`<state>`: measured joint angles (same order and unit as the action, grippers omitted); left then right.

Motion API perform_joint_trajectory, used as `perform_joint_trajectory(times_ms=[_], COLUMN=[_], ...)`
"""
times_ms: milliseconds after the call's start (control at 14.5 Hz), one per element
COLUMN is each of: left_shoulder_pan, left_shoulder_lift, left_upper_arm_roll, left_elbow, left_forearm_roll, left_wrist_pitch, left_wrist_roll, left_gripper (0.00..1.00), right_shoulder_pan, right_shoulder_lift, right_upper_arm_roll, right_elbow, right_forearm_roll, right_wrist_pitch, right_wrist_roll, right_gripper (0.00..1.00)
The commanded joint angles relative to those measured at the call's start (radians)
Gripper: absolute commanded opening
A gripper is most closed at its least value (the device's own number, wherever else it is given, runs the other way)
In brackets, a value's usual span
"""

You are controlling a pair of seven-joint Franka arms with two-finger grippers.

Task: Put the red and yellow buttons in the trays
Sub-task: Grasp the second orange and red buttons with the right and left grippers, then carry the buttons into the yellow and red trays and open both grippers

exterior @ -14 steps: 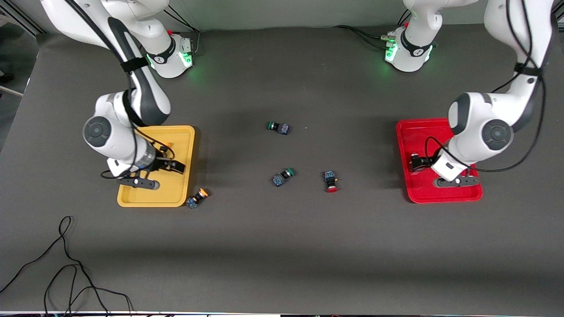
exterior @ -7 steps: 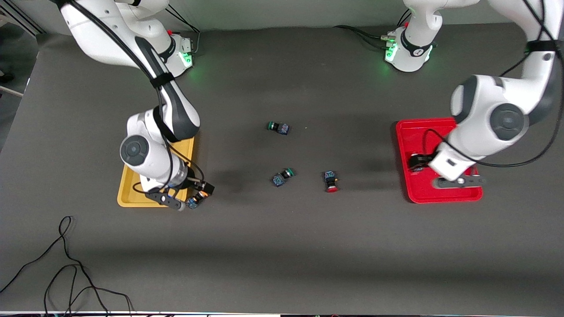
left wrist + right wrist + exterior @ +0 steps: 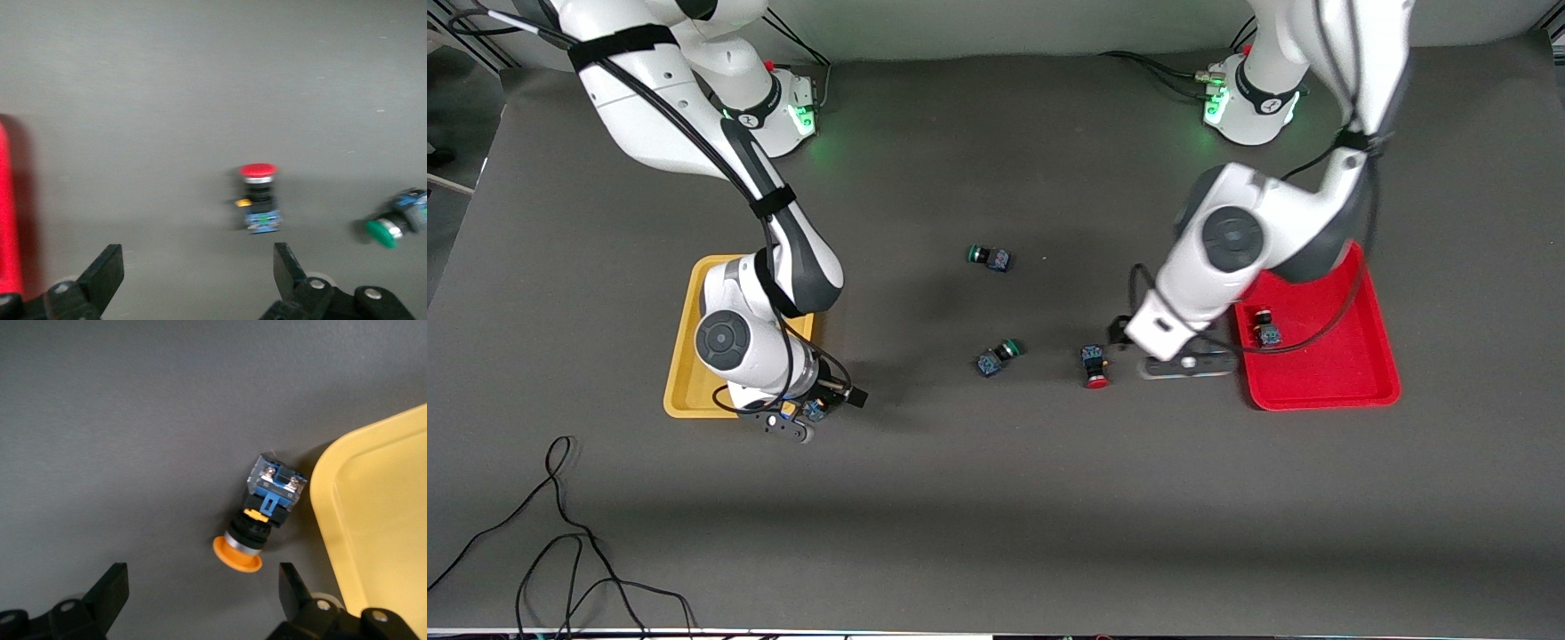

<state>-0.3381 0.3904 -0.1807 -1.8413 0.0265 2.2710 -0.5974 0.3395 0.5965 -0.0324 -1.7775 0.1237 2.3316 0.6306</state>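
A yellow button (image 3: 812,410) lies on the table by the yellow tray's (image 3: 683,356) corner nearest the front camera. My right gripper (image 3: 827,404) is open low over it. In the right wrist view the button (image 3: 263,513) lies just ahead of the open gripper (image 3: 203,583), beside the tray (image 3: 380,520). A red button (image 3: 1094,366) lies mid-table. My left gripper (image 3: 1119,336) is open just beside it. The left wrist view shows it (image 3: 259,200) ahead of the gripper (image 3: 197,267). Another red button (image 3: 1264,327) lies in the red tray (image 3: 1325,373). The second yellow button is hidden.
Two green-capped switches lie mid-table, one (image 3: 989,257) farther from the front camera and one (image 3: 996,357) beside the red button, which also shows in the left wrist view (image 3: 393,223). A black cable (image 3: 560,533) lies near the table's front edge at the right arm's end.
The right arm moved off the yellow tray to the yellow button by its corner. The left arm moved off the red tray to the red button mid-table, leaving a red button in the tray.
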Motion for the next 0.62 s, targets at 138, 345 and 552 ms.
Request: perform_joint_trajectory(times_ms=[138,345,552], left_shoulder_pan=[-0.078,-0.078,-0.078], left_shoulder_lift=[0.246,0.320,0.352], left_upper_arm_roll=[0.020,0.021,0.021], left_elbow=[0.220,0.228,0.223], left_forearm_roll=[0.087,0.122,0.127], left_wrist_pitch=[0.019,0.114,0.121], left_wrist_roll=[-0.142,-0.170,-0.171], left_gripper=[1.00,1.00,1.00], right_shoulder_pan=[-0.002,-0.002,-0.002], right_shoulder_lift=[0.054,0.063,0.071], right_upper_arm_roll=[-0.009,-0.009,-0.009], right_elbow=[0.032,0.033,0.035], right_forearm_roll=[-0.003,-0.004,-0.027], right_wrist_pitch=[0.005,0.017,0.025], right_wrist_roll=[0.024,0.024,0.023], right_gripper=[1.00,1.00,0.91])
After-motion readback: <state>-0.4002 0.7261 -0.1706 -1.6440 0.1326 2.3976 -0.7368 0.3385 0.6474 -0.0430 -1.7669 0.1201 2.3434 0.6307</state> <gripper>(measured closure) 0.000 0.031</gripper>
